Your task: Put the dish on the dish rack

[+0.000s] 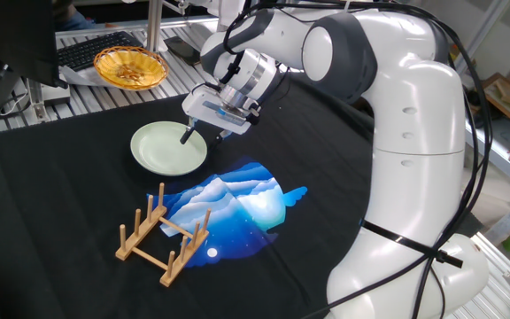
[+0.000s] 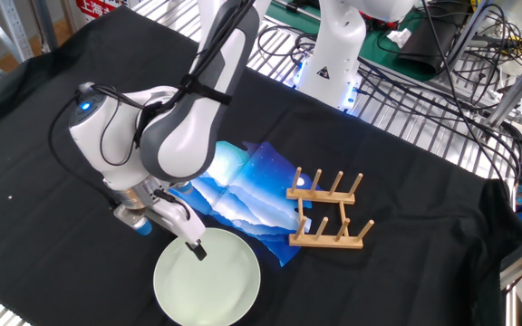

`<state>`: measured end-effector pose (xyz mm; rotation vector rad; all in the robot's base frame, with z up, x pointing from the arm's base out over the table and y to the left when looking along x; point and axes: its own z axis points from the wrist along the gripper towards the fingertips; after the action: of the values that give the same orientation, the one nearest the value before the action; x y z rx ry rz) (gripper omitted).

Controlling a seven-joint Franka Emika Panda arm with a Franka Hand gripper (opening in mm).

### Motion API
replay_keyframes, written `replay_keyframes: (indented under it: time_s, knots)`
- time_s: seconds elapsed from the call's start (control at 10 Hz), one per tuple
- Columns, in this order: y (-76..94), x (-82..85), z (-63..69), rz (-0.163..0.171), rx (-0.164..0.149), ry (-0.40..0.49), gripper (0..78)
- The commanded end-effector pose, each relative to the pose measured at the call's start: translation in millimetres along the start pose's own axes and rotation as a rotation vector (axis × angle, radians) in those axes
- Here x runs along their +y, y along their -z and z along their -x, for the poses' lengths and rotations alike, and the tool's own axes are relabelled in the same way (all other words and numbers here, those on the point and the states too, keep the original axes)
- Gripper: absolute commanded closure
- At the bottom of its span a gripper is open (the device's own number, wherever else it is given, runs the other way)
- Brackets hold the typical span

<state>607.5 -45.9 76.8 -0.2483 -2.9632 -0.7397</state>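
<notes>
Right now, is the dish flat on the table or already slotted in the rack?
Flat on the table. The dish lies face up on the black cloth; the dish rack stands apart, slots empty.

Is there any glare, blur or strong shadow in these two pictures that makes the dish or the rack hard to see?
One fixed view: even light, the dish and dish rack sharp, soft glare only on the white arm. The other fixed view: also sharp, the dish pale but not washed out, the gripper casting only a faint shadow.

Smooth pale dish (image 1: 168,147), light-wood dish rack (image 1: 163,237), matt black cloth (image 1: 51,204).
</notes>
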Motion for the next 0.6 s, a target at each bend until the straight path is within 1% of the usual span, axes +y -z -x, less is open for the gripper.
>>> replay_keyframes:
  time_s: [0.1,0.2,0.3,0.5,0.6]
  knots:
    - [2.1,1.7,2.9,0.022,-0.003,-0.004,0.1]
    - [2.4,2.0,3.7,0.024,-0.004,-0.004,0.1]
    - [2.8,2.8,5.4,0.038,-0.009,-0.006,0.1]
    - [2.6,3.1,5.5,0.038,-0.023,0.002,0.1]
    - [2.4,2.9,5.5,0.044,-0.021,0.003,0.1]
